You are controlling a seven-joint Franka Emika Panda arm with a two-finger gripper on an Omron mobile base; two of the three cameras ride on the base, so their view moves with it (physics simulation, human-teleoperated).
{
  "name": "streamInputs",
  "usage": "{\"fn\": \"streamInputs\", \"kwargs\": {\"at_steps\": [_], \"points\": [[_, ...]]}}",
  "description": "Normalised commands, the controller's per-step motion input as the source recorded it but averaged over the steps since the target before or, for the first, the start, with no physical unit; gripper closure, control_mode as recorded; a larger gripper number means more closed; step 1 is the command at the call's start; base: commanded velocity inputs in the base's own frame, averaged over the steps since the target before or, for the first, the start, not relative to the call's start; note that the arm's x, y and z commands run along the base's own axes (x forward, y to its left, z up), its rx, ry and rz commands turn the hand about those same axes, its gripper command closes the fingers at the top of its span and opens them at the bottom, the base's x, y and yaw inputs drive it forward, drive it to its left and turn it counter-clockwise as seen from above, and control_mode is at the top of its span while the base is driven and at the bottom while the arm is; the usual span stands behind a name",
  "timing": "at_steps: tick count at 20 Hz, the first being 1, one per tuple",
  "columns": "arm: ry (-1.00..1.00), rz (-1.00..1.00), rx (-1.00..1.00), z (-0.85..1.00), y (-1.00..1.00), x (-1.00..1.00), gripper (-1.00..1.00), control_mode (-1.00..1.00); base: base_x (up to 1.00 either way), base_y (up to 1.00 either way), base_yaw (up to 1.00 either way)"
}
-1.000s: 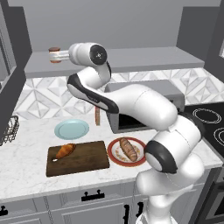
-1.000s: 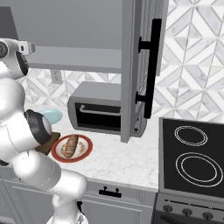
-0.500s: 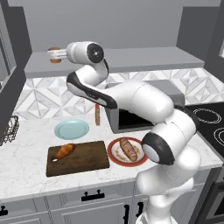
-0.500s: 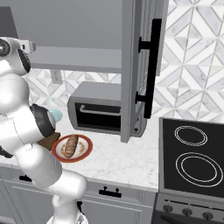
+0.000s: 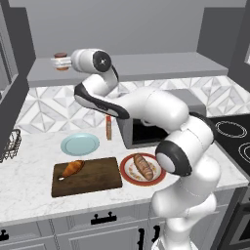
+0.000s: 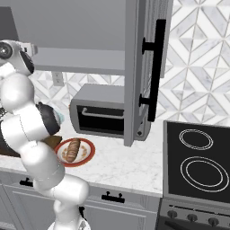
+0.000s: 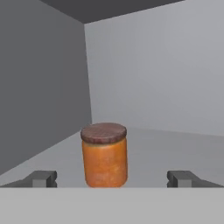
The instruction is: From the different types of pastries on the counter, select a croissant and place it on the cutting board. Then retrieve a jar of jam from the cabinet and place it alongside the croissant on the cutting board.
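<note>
Pincer point(image 7: 112, 178) spread wide, jar of jam point(image 7: 104, 155) centred between tips, near back-left corner of cabinet shelf point(image 7: 175, 148). Looks rigid, smooth, likely slippery, light. Clamp mid-body below lid.

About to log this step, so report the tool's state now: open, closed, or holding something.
Tool: open, fingers spread wide on either side of the jar of jam on the cabinet shelf; not gripping it yet.
</note>
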Motion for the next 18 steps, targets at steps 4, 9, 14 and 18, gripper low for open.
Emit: {"fn": "streamInputs", "kwargs": {"at_steps": [4, 9, 14, 18], "points": [[0.0, 0.0, 0.0, 0.0, 0.14, 0.22, -1.0, -1.0, 0.0, 0.0, 0.0], [0.0, 0.0, 0.0, 0.0, 0.3, 0.0, -1.0, -1.0, 0.0, 0.0, 0.0], [0.0, 0.0, 0.0, 0.0, 0.0, 0.0, -1.0, -1.0, 0.0, 0.0, 0.0], [0.0, 0.0, 0.0, 0.0, 0.0, 0.03, -1.0, -1.0, 0.0, 0.0, 0.0]]}}
